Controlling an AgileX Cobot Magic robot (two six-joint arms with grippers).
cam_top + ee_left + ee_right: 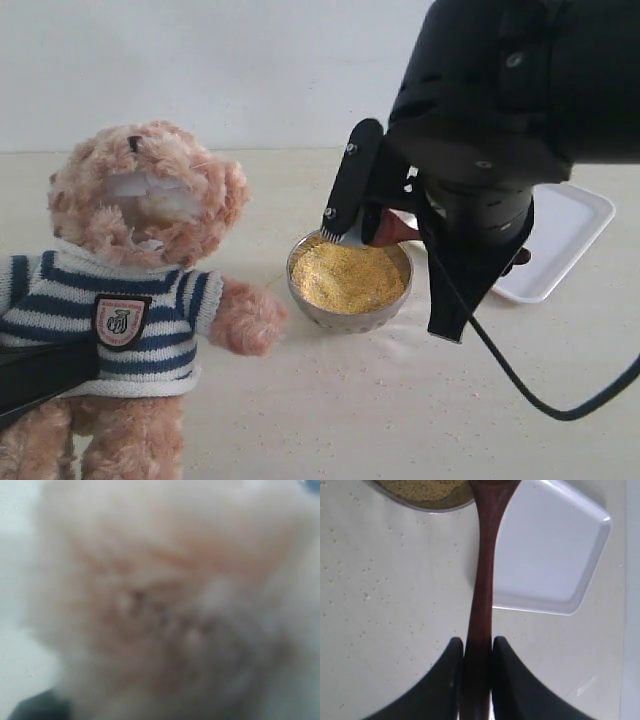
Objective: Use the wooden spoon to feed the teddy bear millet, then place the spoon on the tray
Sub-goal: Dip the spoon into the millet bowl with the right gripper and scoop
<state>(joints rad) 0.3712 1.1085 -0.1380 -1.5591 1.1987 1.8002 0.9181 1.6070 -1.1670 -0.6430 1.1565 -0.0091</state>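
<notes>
The teddy bear [130, 290] sits at the left, head tipped back. Blurred fur of the teddy bear [165, 600] fills the left wrist view. My left gripper [45, 375] lies as a black bar across its striped sweater and seems to clamp the body; its jaws are hidden. The metal bowl [345, 318] in the middle is heaped with millet [345, 275]. My right gripper [478, 642] is shut on the handle of the wooden spoon [484, 570]. The spoon [392, 230] hangs over the bowl's far right rim. The white tray [565, 235] lies to the right, empty.
Loose grains [400, 340] are scattered on the pale table around the bowl. The bulky black right arm [500, 110] looms over the bowl and tray, and its cable [520, 385] loops down to the right.
</notes>
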